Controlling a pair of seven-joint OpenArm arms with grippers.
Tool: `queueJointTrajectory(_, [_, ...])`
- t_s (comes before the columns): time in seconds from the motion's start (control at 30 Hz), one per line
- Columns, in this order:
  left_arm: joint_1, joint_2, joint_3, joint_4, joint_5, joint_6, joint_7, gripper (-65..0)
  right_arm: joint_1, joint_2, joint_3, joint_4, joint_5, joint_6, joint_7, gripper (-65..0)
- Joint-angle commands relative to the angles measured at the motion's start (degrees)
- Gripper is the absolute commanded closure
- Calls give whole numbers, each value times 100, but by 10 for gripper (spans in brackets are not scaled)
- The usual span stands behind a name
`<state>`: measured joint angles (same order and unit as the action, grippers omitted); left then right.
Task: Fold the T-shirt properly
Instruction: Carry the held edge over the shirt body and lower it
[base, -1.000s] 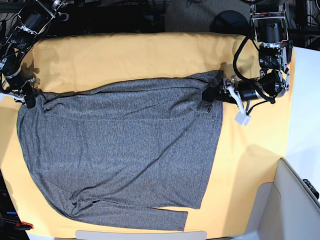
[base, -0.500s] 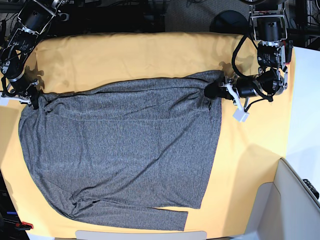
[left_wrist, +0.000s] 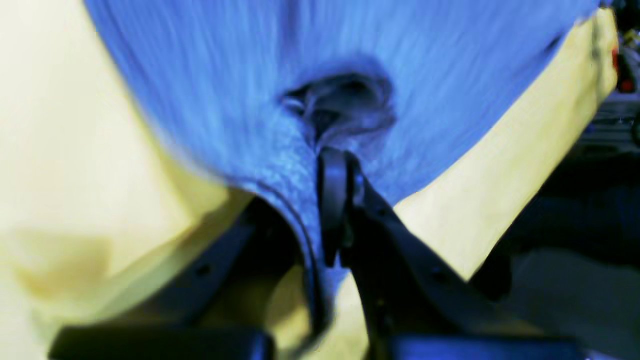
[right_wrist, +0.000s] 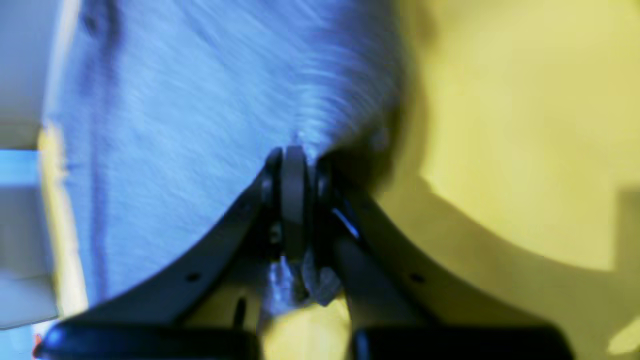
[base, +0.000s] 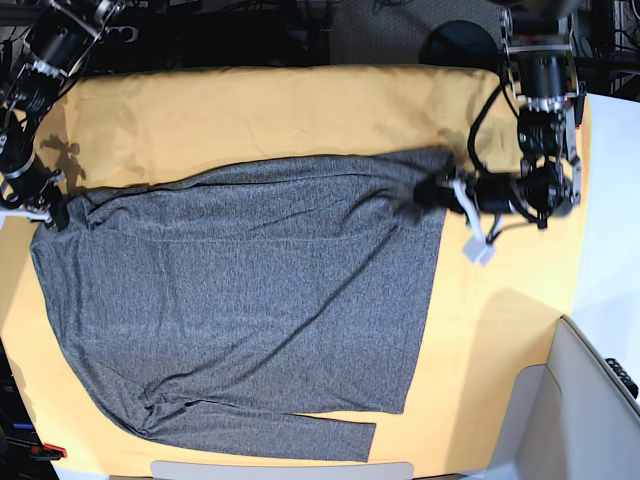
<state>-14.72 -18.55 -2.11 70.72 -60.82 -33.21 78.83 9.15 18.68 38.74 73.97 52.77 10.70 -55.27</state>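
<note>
The dark grey T-shirt (base: 250, 300) lies spread on the yellow-orange table cloth (base: 280, 110), with one long sleeve folded along its near edge. At the shirt's far right corner my left gripper (base: 430, 193) is shut on the fabric. In the left wrist view the left gripper (left_wrist: 332, 165) pinches a bunched fold of the T-shirt (left_wrist: 250, 75), which looks blue there. At the far left corner my right gripper (base: 50, 215) is shut on the shirt too. The right wrist view shows the right gripper (right_wrist: 294, 160) with its jaws closed on the T-shirt's (right_wrist: 200, 100) edge.
A small white tag (base: 480, 250) dangles from the left arm over the cloth. A white surface (base: 612, 250) borders the cloth on the right, with a beige panel (base: 585, 400) at the near right. Dark floor and a chair base (base: 460, 45) lie beyond the far edge.
Both grippers have closed on the shirt's far corners. The right gripper has shifted left and nearer, drawing its corner outward. The left gripper has moved slightly right and nearer.
</note>
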Motion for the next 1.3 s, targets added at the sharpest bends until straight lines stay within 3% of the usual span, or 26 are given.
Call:
queueJointTrajectory(0.0, [-229, -14, 101, -87, -121, -24, 34, -3, 197, 88, -2, 106, 107, 51, 107, 0])
queueJointTrajectory(0.17, [-1003, 22, 426, -773, -112, -24, -37, -3, 909, 115, -424, -378, 107, 51, 133, 0])
queueJointTrajectory(0.4, [-1882, 101, 585, -1837, -77, -24, -573, -3, 1841, 115, -450, -1907, 107, 51, 168, 0])
queueJointTrajectory(0.6, [-2550, 101, 585, -2663, -77, -33, -1012, -3, 2017, 229, -459, -2408, 107, 42, 1127, 0])
queueJointTrajectory(0.8, [-2647, 92, 541, -3217, -77, -15, -1531, -3, 2017, 352, -468, -2532, 98, 7, 1847, 0])
queueJointTrajectory(1.27, [-2620, 83, 585, -3542, -77, 2, -1883, -12, 2008, 361, -476, -2690, 98, -2, 1839, -6])
